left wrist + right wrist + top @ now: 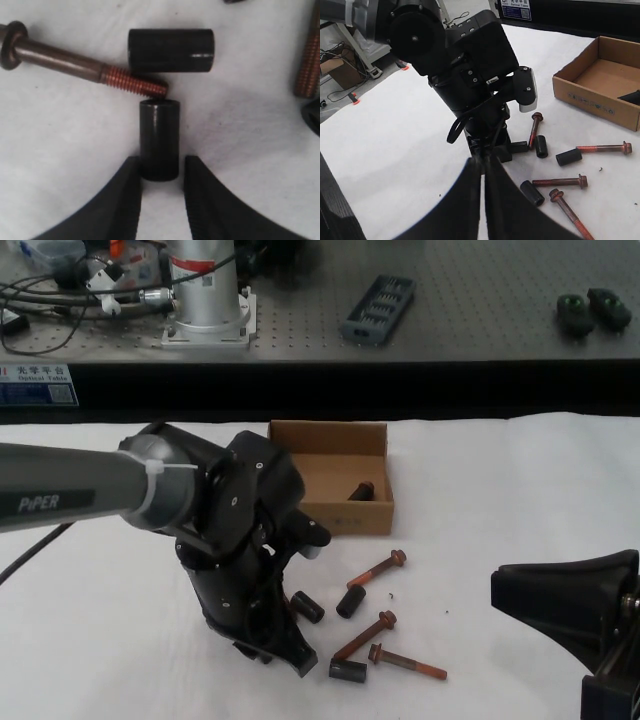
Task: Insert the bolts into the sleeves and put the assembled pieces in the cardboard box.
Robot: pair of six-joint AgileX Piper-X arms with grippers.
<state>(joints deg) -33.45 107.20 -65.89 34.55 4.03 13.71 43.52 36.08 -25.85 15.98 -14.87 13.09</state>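
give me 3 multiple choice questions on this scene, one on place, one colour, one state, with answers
1. Where is the sleeve nearest the left gripper? A lifted in the air B lying between its fingertips C well outside its fingers
2. What colour is that sleeve? A black B white C green
3. How is the right gripper? A wide open B half open C shut
1 B: it lies between the open fingers. 2 A: it looks black. 3 C: its fingers meet, nothing between.

The high view is looking forward and down over the surface (520,490); the left wrist view is looking closely at a sleeve (159,137); the right wrist view is sharing the cardboard box (592,102).
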